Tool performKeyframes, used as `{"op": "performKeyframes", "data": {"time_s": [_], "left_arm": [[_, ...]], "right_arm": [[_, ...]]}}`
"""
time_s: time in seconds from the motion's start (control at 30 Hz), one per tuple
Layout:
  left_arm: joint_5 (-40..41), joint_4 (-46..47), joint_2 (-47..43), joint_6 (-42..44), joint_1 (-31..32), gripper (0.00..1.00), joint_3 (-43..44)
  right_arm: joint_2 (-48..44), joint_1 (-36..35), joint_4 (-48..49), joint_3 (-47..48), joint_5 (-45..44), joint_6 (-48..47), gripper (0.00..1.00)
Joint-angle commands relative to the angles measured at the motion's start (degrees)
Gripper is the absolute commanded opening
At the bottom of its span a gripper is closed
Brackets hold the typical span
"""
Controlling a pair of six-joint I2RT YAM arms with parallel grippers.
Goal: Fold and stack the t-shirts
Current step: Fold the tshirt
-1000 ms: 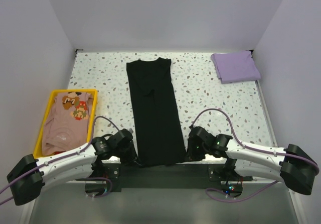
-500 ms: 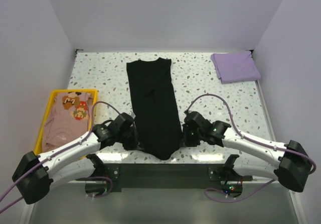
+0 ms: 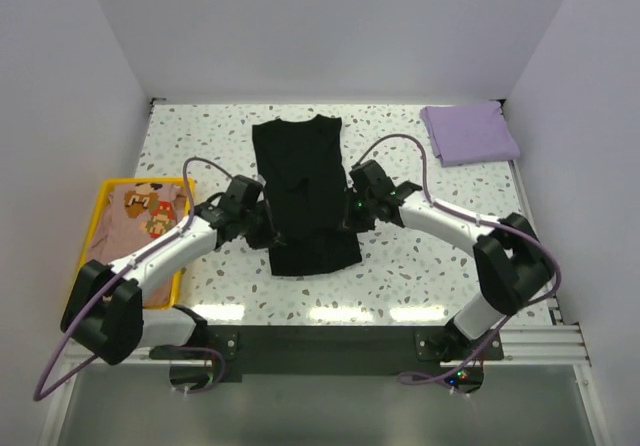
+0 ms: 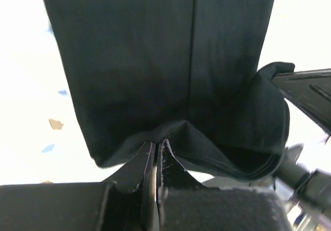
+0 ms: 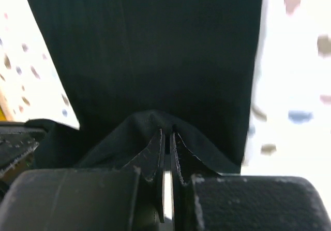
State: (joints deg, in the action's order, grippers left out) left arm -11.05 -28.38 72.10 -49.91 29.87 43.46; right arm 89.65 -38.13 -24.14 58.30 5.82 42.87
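Your left gripper and right gripper each pinch a corner of the black t-shirt by its near hem, mid-table. Its long axis runs straight away from you, with the collar at the far end, equally ahead of both arms.

Left arm hides part of peach-tan t-shirt.
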Motion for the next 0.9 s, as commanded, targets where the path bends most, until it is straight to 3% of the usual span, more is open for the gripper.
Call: {"op": "performKeyframes", "data": {"time_s": [0.0, 0.43, 0.87], "left_arm": [[0.2, 6.0, 3.5, 3.2, -4.1, 0.0, 4.3], [0.7, 12.4, 17.6, 3.9, -11.8, 0.0, 12.8], [1.1, 11.1, 21.8, 5.0, -14.9, 0.0, 17.1]], "right_arm": [[5.3, 3.0, 4.7, 6.3, 2.0, -1.8, 0.0], [19.7, 10.1, 4.8, 20.6, 3.9, -3.2, 0.0], [21.7, 13.3, 5.9, 24.7, 6.6, -4.2, 0.0]]}}
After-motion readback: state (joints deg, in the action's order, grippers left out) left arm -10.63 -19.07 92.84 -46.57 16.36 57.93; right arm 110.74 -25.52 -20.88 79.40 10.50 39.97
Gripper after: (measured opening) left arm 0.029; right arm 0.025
